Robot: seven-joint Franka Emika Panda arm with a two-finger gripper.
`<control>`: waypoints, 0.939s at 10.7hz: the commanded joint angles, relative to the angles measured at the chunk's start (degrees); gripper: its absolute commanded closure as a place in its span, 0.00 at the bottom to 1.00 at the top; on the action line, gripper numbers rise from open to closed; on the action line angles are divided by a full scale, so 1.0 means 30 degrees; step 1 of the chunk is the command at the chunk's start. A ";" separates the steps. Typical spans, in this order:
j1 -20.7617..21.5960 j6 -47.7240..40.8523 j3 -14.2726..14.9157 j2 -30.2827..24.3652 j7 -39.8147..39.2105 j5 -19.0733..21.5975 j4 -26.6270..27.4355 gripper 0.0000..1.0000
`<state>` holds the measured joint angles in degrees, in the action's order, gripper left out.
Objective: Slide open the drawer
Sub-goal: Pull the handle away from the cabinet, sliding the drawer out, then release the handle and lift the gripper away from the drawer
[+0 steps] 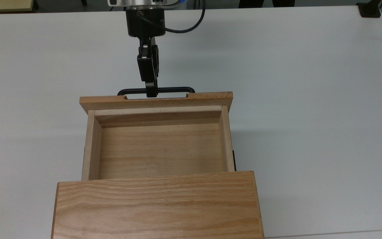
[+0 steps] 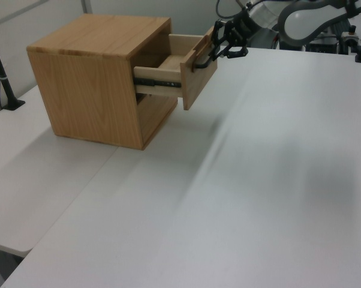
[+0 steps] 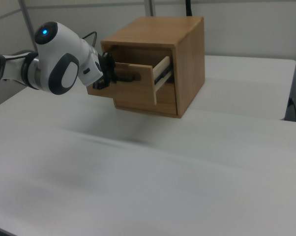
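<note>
The drawer (image 1: 158, 149) (image 2: 179, 66) (image 3: 138, 86) is a light wooden box that stands pulled far out of the oak cabinet (image 1: 156, 209) (image 2: 90, 78) (image 3: 180, 54); its inside is bare wood. A black bar handle (image 1: 172, 90) (image 2: 199, 60) runs along the oak front panel (image 1: 156, 99). My gripper (image 1: 150, 93) (image 2: 219, 47) is shut on the middle of that handle, its black fingers reaching down from the top view's top edge. In the right view the arm's white and grey wrist (image 3: 64, 59) covers the left part of the drawer front.
The cabinet sits on a white table (image 1: 310, 99), near its bottom edge in the top view. A metal slide rail (image 2: 159, 76) shows along the drawer's side. A black stand (image 2: 3, 78) rises at the left view's left.
</note>
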<state>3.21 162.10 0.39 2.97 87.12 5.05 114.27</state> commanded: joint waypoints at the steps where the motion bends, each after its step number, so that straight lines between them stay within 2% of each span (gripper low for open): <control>1: 0.0189 -0.0183 0.0047 -0.1576 0.0405 0.0688 0.0173 0.87; 2: 0.0130 -0.0649 0.0076 -0.1576 0.0376 0.0688 -0.0118 0.60; 3: 0.0101 -0.1321 0.0105 -0.1663 0.0288 0.0688 -0.0614 0.19; 4: 0.0130 -0.2024 0.0135 -0.1896 0.0287 0.0688 -0.1054 0.00; 6: 0.0101 -0.4506 0.0164 -0.2336 0.0229 0.0688 -0.2311 0.00; 8: 0.0101 -0.9213 0.0252 -0.2368 0.0025 0.0572 -0.4678 0.00; 10: 0.0101 -1.3028 0.0281 -0.2367 -0.1839 0.0542 -0.6412 0.00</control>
<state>3.16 134.29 0.58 -4.44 86.94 5.90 100.90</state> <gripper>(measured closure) 0.000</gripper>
